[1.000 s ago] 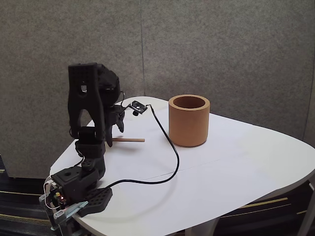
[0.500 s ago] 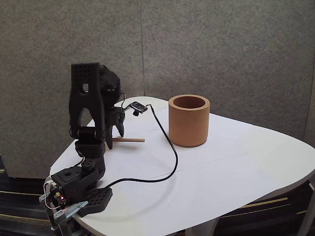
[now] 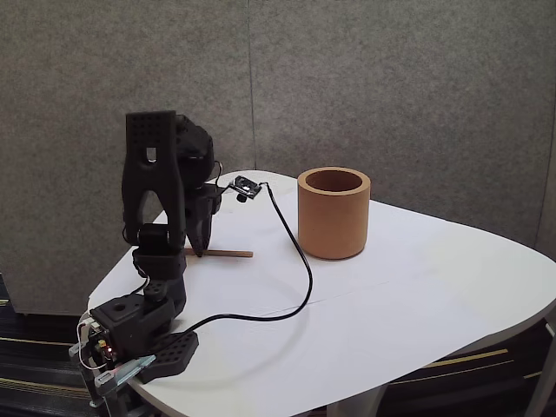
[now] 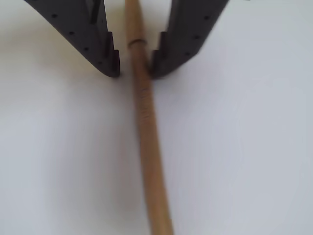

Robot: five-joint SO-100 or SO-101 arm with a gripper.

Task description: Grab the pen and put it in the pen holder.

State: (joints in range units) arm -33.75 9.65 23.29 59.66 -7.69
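Pincer down over the pen, jaws closing in, no lift yet.

Since a second ago the pincer has dropped to the desk and narrowed around the pen: one jaw each side, right tip about touching, small gap on the left, so not clamped yet. The pen, a thin, smooth, tan wood-like stick, lies flat near the desk's left edge and has shifted slightly. The pen holder, a squat, thick-walled, matte terracotta cylinder, stands upright well apart toward the far edge. Black cable loops between them. Grasp looks imminent.
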